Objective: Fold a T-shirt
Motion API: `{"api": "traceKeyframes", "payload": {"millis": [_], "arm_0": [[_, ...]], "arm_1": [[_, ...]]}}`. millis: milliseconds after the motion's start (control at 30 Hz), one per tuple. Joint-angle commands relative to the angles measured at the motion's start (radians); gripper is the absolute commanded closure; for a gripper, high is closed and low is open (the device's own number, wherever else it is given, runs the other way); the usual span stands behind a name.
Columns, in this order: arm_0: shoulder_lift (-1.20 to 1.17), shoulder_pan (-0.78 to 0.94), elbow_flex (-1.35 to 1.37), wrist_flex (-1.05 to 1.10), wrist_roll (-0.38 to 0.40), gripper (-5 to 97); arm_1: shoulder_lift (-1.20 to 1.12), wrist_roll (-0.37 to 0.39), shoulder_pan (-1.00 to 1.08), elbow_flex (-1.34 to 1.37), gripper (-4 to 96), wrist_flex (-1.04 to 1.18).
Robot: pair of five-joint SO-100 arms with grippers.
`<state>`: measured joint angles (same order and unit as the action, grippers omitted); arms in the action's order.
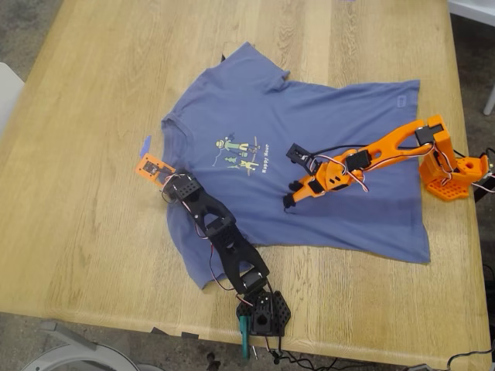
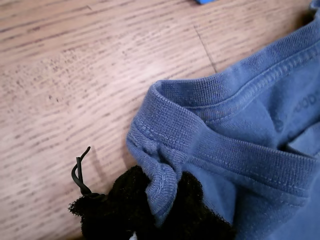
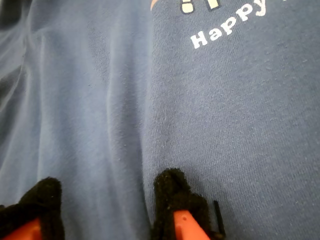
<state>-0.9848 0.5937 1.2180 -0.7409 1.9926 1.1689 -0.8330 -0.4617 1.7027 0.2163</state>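
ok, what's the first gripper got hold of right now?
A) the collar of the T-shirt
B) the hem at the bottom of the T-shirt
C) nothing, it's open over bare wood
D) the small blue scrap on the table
A: in the first wrist view my first gripper is pinched on the ribbed collar of the T-shirt, bunching the fabric at its black pads.

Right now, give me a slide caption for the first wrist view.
My first gripper pinches the ribbed collar of the slate-blue T-shirt on the wooden table.
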Motion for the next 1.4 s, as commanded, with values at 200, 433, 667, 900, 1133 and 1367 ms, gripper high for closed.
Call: {"api": "traceKeyframes", "payload": {"millis": [200, 433, 667, 900, 1133, 1367], "arm_0": [[-0.262, -0.060, 0.109, -0.040, 0.008, 92], [-0.430, -0.055, 0.259, -0.055, 0.005, 92], [-0.515, -0.049, 0.337, -0.063, 0.003, 92], [-0.558, -0.064, 0.365, -0.072, 0.003, 92], [-0.574, -0.066, 0.379, -0.072, 0.003, 92], [-0.594, -0.066, 0.380, -0.080, 0.005, 92]], "arm_1": [[-0.049, 0.063, -0.117, -0.041, 65.1, 0.084], [-0.118, 0.048, -0.103, -0.155, 73.0, 0.249], [-0.229, 0.018, -0.084, -0.359, 70.0, 0.445], [-0.339, -0.002, -0.075, -0.555, 70.0, 0.676], [-0.370, -0.031, -0.051, -0.614, 76.5, 0.804], [-0.371, -0.057, -0.023, -0.626, 82.5, 0.900]]}}
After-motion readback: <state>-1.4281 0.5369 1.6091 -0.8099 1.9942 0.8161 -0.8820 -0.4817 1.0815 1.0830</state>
